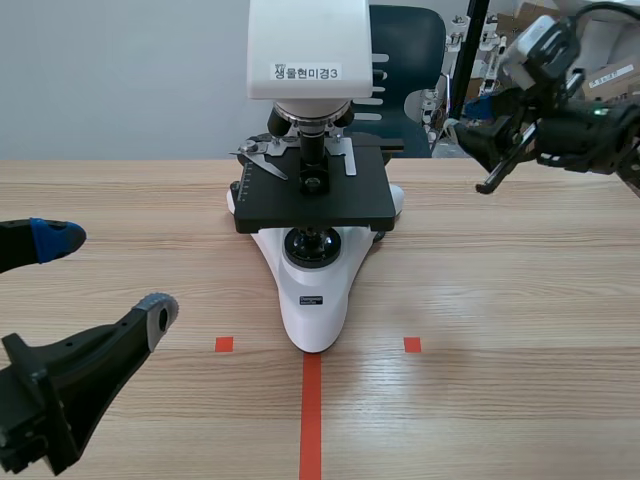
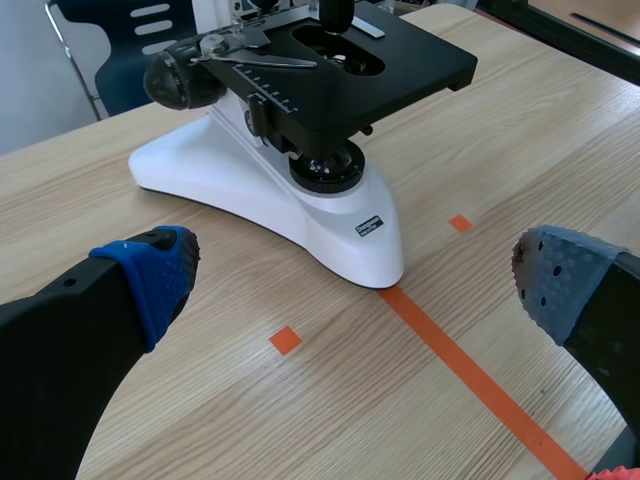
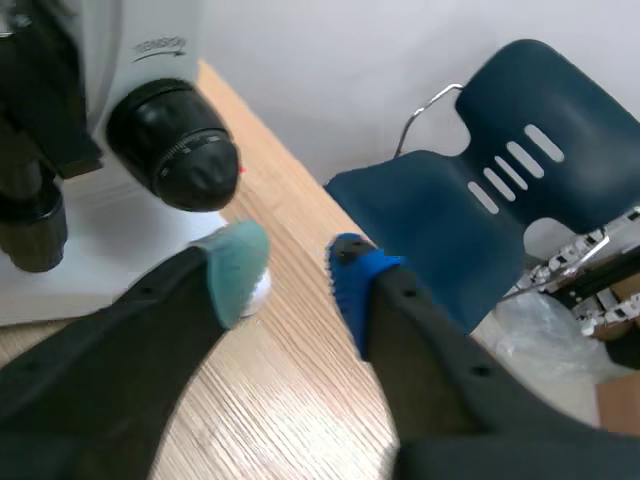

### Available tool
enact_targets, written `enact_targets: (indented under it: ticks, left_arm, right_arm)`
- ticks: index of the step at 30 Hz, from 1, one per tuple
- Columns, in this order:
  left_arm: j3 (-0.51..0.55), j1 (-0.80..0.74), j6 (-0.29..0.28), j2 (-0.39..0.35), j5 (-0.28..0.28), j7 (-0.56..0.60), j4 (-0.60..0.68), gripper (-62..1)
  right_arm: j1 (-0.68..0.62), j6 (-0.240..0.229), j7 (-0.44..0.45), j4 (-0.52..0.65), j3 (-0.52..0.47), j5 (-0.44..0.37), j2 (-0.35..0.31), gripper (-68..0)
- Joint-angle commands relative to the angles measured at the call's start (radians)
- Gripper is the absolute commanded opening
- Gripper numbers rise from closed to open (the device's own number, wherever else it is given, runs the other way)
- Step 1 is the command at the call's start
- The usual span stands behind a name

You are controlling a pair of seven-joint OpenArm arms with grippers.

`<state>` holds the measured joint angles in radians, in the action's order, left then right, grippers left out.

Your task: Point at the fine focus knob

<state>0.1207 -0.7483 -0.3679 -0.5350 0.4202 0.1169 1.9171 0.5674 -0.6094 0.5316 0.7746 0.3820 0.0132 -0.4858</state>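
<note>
Microscope [image 1: 312, 200] centre frame on wood surface [image 1: 520, 330], open room either side. Fine focus knob [image 3: 200, 165] on its frame-right side. Right gripper [image 3: 290, 272] upper right, slightly parted, empty, well clear of knob. Left gripper [image 1: 105, 277] lower left, spread wide, empty.

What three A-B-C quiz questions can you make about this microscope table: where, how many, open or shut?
1. Where does the microscope stand? A on a chair. B on the floor. C on the table, at the tape line's end.
2. How many small orange-red squares? A one. B two. C five.
3. The left pincer is: A open. B shut on a knob. C shut on nothing.
Answers: C, its base covers the line's end; B, one each side of the line; A, pads wide apart.
</note>
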Motion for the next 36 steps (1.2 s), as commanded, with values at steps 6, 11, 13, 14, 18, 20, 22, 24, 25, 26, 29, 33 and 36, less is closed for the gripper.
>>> enact_targets:
  ticks: [6, 11, 13, 14, 18, 20, 22, 24, 25, 26, 29, 33, 36]
  left_arm:
    - [0.003, 0.001, -0.001, 0.000, 0.006, 0.014, 0.008, 1.4]
    - [0.003, 0.001, -0.001, 0.000, 0.006, 0.014, 0.008, 1.4]
    - [0.003, 0.001, -0.001, 0.000, 0.006, 0.014, 0.008, 1.4]
    - [0.003, 0.001, -0.001, 0.000, 0.006, 0.014, 0.008, 1.4]
    - [0.003, 0.001, -0.001, 0.000, 0.006, 0.014, 0.008, 1.4]
    - [0.003, 0.001, -0.001, 0.000, 0.006, 0.014, 0.008, 1.4]
    - [0.003, 0.001, -0.001, 0.000, 0.006, 0.014, 0.008, 1.4]
    - [0.003, 0.001, -0.001, 0.000, 0.006, 0.014, 0.008, 1.4]
    - [0.003, 0.001, -0.001, 0.000, 0.006, 0.014, 0.008, 1.4]
    - [0.003, 0.001, -0.001, 0.000, 0.006, 0.014, 0.008, 1.4]
    - [0.003, 0.001, -0.001, 0.000, 0.006, 0.014, 0.008, 1.4]
    - [0.003, 0.001, 0.000, 0.000, 0.006, 0.015, 0.008, 1.4]
    - [0.003, 0.001, -0.001, 0.000, 0.006, 0.013, 0.008, 1.4]
  right_arm:
    - [-0.130, 0.013, -0.084, 0.150, -0.008, -0.353, -0.259, -18.7]
    - [-0.280, 0.095, -0.160, 0.323, -0.008, -0.565, -0.410, -9.3]
    - [-0.353, 0.140, -0.159, 0.406, -0.008, -0.605, -0.459, -8.0]
    - [-0.390, 0.157, -0.159, 0.449, -0.008, -0.612, -0.481, -8.0]
    - [-0.533, 0.200, -0.083, 0.595, -0.010, -0.613, -0.549, -7.9]
    - [-0.591, 0.215, -0.026, 0.649, -0.010, -0.625, -0.569, -7.9]
    - [-0.633, 0.242, 0.018, 0.698, -0.010, -0.634, -0.572, -2.7]
    - [-0.660, 0.256, 0.011, 0.752, -0.010, -0.635, -0.572, 0.4]
    - [-0.673, 0.269, 0.009, 0.782, -0.010, -0.635, -0.572, 0.4]
    - [-0.687, 0.291, 0.005, 0.811, -0.010, -0.635, -0.571, 0.4]
    - [-0.724, 0.404, -0.030, 0.909, -0.010, -0.661, -0.557, 0.4]
    - [-0.752, 0.563, -0.117, 1.029, -0.011, -0.698, -0.510, 0.4]
    - [-0.771, 0.634, -0.217, 1.075, -0.023, -0.661, -0.423, 0.4]
